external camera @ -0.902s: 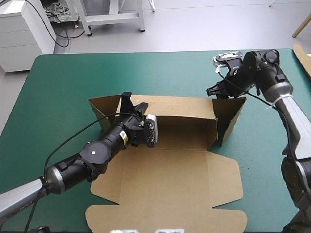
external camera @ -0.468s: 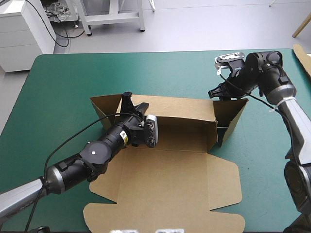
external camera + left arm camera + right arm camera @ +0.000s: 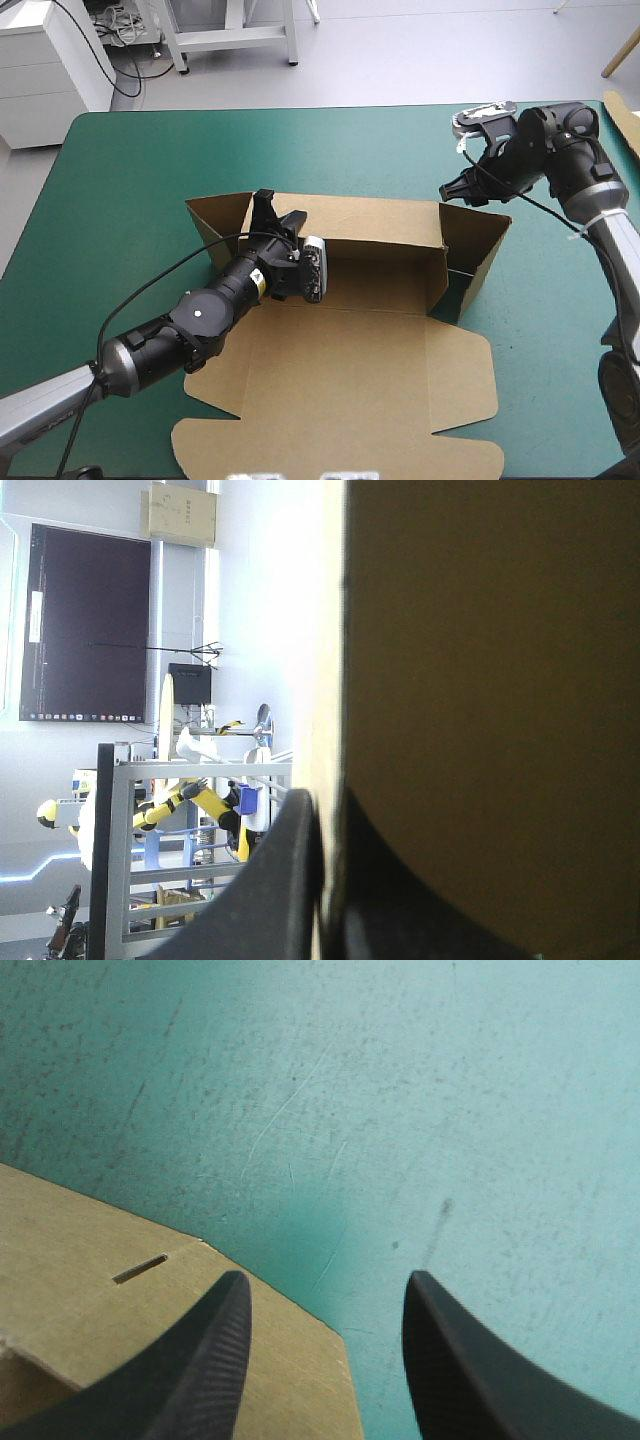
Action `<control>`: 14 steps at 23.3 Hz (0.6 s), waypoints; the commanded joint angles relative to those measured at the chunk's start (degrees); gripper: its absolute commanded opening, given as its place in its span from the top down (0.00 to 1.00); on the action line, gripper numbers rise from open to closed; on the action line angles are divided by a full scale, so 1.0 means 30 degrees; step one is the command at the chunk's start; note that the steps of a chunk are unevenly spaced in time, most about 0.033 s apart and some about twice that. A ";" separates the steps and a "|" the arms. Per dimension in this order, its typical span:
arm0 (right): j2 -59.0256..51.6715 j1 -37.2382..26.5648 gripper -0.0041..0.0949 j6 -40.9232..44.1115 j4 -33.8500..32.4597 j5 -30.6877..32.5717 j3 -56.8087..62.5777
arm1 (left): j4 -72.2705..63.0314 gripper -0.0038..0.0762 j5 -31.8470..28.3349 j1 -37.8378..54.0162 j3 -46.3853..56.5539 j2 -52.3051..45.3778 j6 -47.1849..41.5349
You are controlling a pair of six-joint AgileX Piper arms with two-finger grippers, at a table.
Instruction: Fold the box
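the box (image 3: 350, 380) sits mid-surface, partly set up: back wall raised along its far side, rt end flap up and leaning outward, the big lid panel flat toward the near edge, with its side tabs spread out on the cover.

left hand (image 3: 275, 215) is clamped on the back wall near its left end. in the left wrist view the black fingers (image 3: 290, 880) are all but closed, with the brown board (image 3: 480, 680) edge-on between them. the left arm lies across the box's left tab and floor.

right hand (image 3: 465, 192) hangs at the box's far-rt corner, just above the raised end flap, fingers spread apart and holding nothing. in its wrist view one finger (image 3: 215, 1360) is over a slotted corner of the board (image 3: 80, 1290) and the other over bare teal-green cover (image 3: 400, 1110) – can't tell if either touches.

a strip of more brown board (image 3: 625, 122) shows at the surface's rt edge, well apart from the box.

room: the surface (image 3: 130, 180) has a wide bare cover on the far and left sides of the box and a narrower band to the rt. the lid panel runs close to the near edge.
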 commanded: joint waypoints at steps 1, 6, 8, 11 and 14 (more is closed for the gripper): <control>-0.1298 -0.0074 0.51 0.0014 0.0252 -0.0436 -0.0453 | -0.0208 0.96 0.0425 -0.0130 -0.0437 -0.0314 -0.0435; -0.1548 -0.0074 0.51 0.0014 0.0727 -0.0436 -0.0453 | -0.0208 0.96 0.0760 -0.0130 -0.0437 -0.0314 -0.0491; -0.1548 -0.0074 0.51 0.0014 0.0782 -0.0436 -0.0453 | -0.0208 0.96 0.1049 -0.0130 -0.0437 -0.0314 -0.0491; -0.1548 -0.0074 0.51 0.0014 0.0782 -0.0436 -0.0453 | -0.0208 0.96 0.1168 -0.0130 -0.0437 -0.0314 -0.0491; -0.1548 -0.0074 0.51 -0.0070 0.0782 -0.0401 -0.0439 | -0.0122 0.96 0.1168 -0.0130 -0.0437 -0.0314 -0.0694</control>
